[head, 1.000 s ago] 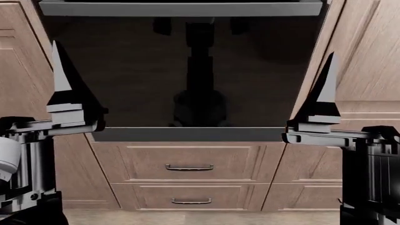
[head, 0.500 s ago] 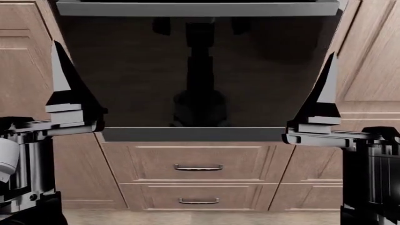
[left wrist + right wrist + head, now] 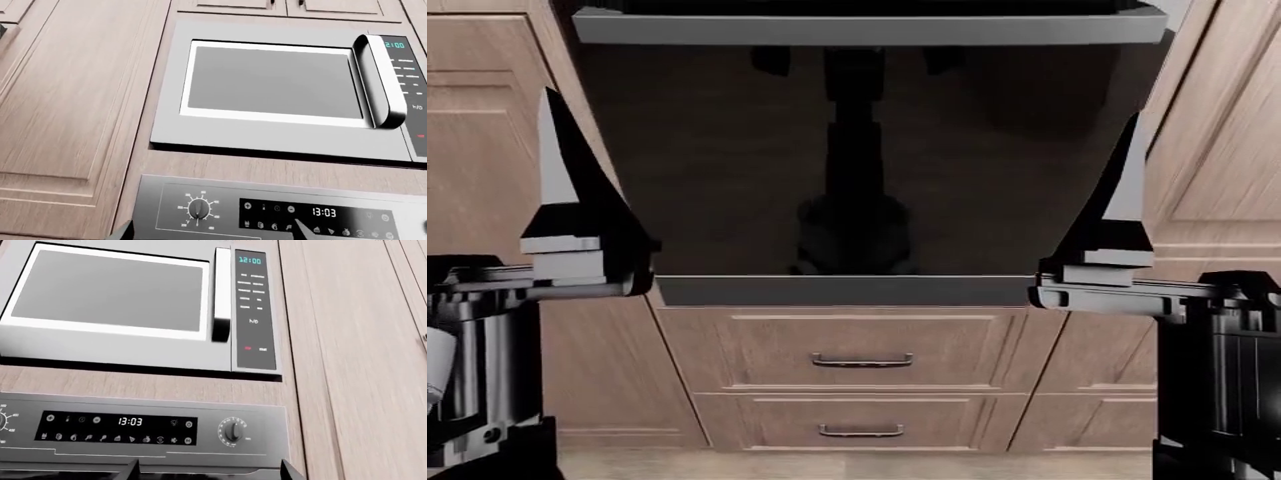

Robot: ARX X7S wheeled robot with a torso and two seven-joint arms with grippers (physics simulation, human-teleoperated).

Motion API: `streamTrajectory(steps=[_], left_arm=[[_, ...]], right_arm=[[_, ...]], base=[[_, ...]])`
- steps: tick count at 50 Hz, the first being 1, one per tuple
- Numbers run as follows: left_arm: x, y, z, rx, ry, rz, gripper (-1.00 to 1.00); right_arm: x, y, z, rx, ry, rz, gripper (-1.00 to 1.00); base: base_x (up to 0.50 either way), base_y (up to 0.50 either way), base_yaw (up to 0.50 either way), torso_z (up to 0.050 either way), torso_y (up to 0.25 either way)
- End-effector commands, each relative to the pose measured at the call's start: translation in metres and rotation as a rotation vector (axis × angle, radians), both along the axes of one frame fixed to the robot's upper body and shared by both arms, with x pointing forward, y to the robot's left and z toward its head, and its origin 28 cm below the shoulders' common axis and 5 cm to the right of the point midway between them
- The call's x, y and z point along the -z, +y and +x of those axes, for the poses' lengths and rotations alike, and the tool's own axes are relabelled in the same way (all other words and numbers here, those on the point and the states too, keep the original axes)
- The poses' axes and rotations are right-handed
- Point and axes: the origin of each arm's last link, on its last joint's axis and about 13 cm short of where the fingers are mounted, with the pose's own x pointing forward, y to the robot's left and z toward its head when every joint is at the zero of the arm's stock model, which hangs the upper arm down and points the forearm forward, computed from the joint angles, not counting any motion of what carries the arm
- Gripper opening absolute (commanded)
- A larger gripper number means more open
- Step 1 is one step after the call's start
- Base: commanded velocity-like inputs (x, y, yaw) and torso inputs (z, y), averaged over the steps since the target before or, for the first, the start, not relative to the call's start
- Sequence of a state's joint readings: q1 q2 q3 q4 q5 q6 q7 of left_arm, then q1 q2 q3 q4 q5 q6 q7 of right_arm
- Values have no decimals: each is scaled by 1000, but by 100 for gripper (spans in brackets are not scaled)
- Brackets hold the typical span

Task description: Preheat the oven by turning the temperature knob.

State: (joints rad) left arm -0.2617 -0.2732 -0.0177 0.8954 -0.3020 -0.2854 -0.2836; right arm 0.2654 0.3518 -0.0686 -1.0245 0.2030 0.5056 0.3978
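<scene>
The oven's dark glass door (image 3: pixel 854 160) fills the head view, with its grey bar handle (image 3: pixel 868 28) at the top. Its grey control panel (image 3: pixel 220 200) shows in the left wrist view with a numbered temperature knob (image 3: pixel 198 210) and a clock display (image 3: pixel 324 213). The right wrist view shows the panel (image 3: pixel 147 405), a second knob (image 3: pixel 233 431) and the edge of the numbered knob (image 3: pixel 4 422). My left gripper (image 3: pixel 557 150) and right gripper (image 3: pixel 1124 170) point up on either side of the door, both open and empty, apart from the panel.
A built-in microwave (image 3: pixel 273 90) sits above the oven; it also shows in the right wrist view (image 3: pixel 133 305). Two wood drawers (image 3: pixel 861 345) with metal handles lie under the door. Wood cabinet fronts (image 3: pixel 481 150) flank the oven.
In the head view the oven door and drawers have shifted to the right and slightly down. Both grippers keep about the same place in the picture.
</scene>
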Motion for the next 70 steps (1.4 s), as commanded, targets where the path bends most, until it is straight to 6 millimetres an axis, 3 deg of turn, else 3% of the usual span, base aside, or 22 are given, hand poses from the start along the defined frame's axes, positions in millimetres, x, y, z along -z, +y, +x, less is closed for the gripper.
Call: streamTrajectory(steps=[1,14,70], left_arm=[[-1,0,-3,35,-19,8,100],[-3,0,-3,5,-18,1,100],[-5,1,-6,6,-30,1,100]], right_arm=[[0,0,0,0,3,2,100],[-1,0,-1,-14,1,-3,100],[1,2,-1,-14,0,-19,100]], base=[[0,0,0,50,0],[0,0,0,45,0],[168,0,0,12,0]])
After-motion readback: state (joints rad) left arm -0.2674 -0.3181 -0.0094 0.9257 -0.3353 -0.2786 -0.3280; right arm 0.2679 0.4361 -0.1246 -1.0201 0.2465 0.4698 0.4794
